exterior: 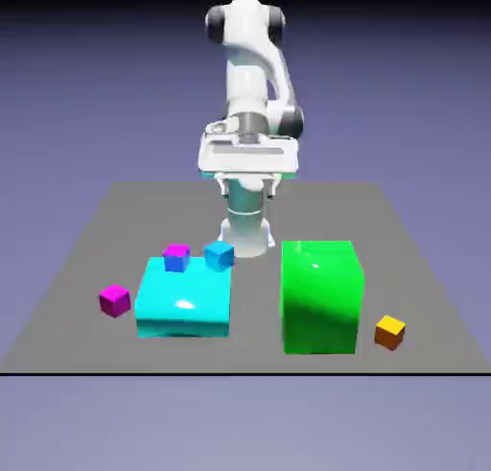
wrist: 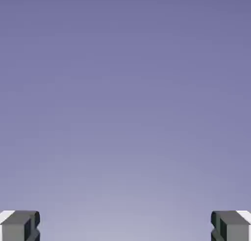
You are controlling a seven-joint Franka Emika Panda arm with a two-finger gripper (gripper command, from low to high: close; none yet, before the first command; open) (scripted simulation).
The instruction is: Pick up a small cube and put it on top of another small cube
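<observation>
The small orange-yellow cube sits near the table's front right corner in the exterior view, beside the big green block. The small bright-blue cube lies at the cyan block's far edge. The gripper hangs high, jaws spread wide, empty.

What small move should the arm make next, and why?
Probably swing the claw out and down toward the orange cube. The claw hangs open and empty near the base, high above the table, and the hand view shows only backdrop. The orange cube sits alone beside the green block, untouched, while the blue cube waits by the cyan block.
</observation>
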